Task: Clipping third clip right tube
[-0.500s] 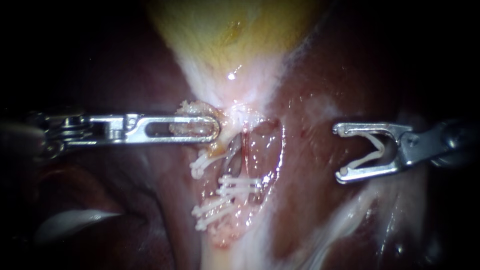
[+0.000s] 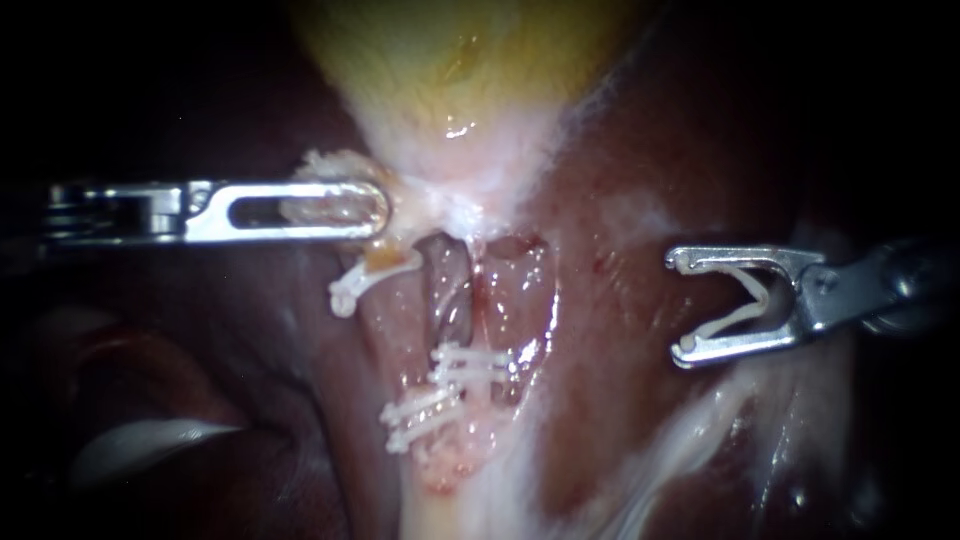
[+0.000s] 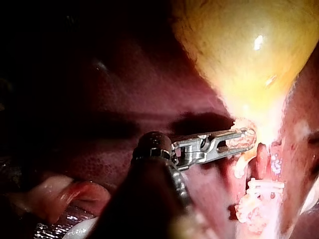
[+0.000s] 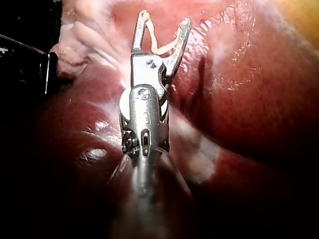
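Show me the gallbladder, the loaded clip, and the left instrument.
gallbladder (image 2: 440, 60), endoscope view, its yellow wall.
loaded clip (image 2: 764, 292), endoscope view, its bend, between the jaws of the right instrument (image 2: 682, 305).
left instrument (image 2: 378, 210), endoscope view, jaw tips, shut on pale tissue (image 2: 325, 163).

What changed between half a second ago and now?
The left instrument, jaws shut on tissue, drew back toward the endoscope view's left, dragging that tissue and the upper clip with it. Nothing was taken hold of or let go. Unchanged: the right instrument holding its open clip, and the lower clips.
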`<state>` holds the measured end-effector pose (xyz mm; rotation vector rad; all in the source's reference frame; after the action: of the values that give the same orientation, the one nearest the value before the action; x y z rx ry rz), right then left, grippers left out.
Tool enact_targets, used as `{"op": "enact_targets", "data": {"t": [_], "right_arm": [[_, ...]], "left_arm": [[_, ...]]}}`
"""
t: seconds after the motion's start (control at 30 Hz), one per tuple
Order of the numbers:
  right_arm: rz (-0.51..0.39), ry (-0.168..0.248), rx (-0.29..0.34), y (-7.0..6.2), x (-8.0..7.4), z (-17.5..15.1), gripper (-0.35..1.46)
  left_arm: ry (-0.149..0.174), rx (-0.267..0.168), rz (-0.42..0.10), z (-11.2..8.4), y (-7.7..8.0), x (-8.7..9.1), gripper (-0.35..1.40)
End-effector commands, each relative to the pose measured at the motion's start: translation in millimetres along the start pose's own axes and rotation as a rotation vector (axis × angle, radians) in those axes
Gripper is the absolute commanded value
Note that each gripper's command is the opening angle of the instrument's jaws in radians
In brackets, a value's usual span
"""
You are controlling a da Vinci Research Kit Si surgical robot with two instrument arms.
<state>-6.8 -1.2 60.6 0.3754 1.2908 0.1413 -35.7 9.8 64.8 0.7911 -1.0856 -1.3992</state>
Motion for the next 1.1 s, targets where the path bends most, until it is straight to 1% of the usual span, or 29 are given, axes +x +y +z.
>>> {"op": "enact_targets", "data": {"t": [0.03,0.13,0.33,0.47,0.5,0.6,0.67,0.7,0.77,0.8,0.83,0.97,1.1], "right_arm": [[0.000,-0.001,0.000,0.0,0.0,0.1,0.50],[0.000,-0.001,-0.001,0.0,0.1,0.2,0.50],[0.001,-0.001,-0.004,-0.1,0.3,0.8,0.50],[-0.006,-0.003,-0.013,-0.2,0.4,2.4,0.50],[0.006,-0.003,-0.016,-0.2,0.4,2.9,0.50],[0.064,0.000,-0.018,-0.2,0.3,4.9,0.50],[0.123,0.004,-0.019,0.0,0.3,6.3,0.50],[0.165,0.005,-0.023,0.1,0.3,7.2,0.50],[0.195,0.006,-0.028,0.4,0.2,8.4,0.50],[0.243,0.009,-0.027,0.7,0.2,9.4,0.50],[0.273,0.010,-0.029,0.9,0.2,10.1,0.50],[0.350,0.014,-0.035,1.8,-0.1,12.5,0.49],[0.400,0.016,-0.044,2.7,-1.0,14.6,0.49]], "left_arm": [[-0.006,0.003,0.004,-0.3,-0.2,-0.1,-0.35],[-0.009,0.003,0.003,-0.4,-0.6,0.0,-0.35],[-0.013,0.001,0.005,0.0,-0.5,0.5,-0.35],[-0.014,0.001,0.005,0.0,-0.5,0.5,-0.35],[-0.014,0.000,0.006,0.1,-0.5,0.6,-0.35],[-0.017,-0.002,0.006,0.2,-0.5,0.7,-0.35],[-0.018,-0.003,0.006,0.2,-0.5,0.7,-0.35],[-0.016,-0.001,0.006,0.3,-0.5,0.8,-0.35],[-0.017,-0.001,0.007,0.3,-0.5,0.9,-0.35],[-0.015,0.001,0.007,0.4,-0.5,0.9,-0.35],[-0.015,0.000,0.007,0.4,-0.5,0.9,-0.35],[-0.014,0.002,0.007,0.5,-0.5,1.0,-0.35],[-0.013,0.003,0.007,0.5,-0.7,1.1,-0.35]]}}
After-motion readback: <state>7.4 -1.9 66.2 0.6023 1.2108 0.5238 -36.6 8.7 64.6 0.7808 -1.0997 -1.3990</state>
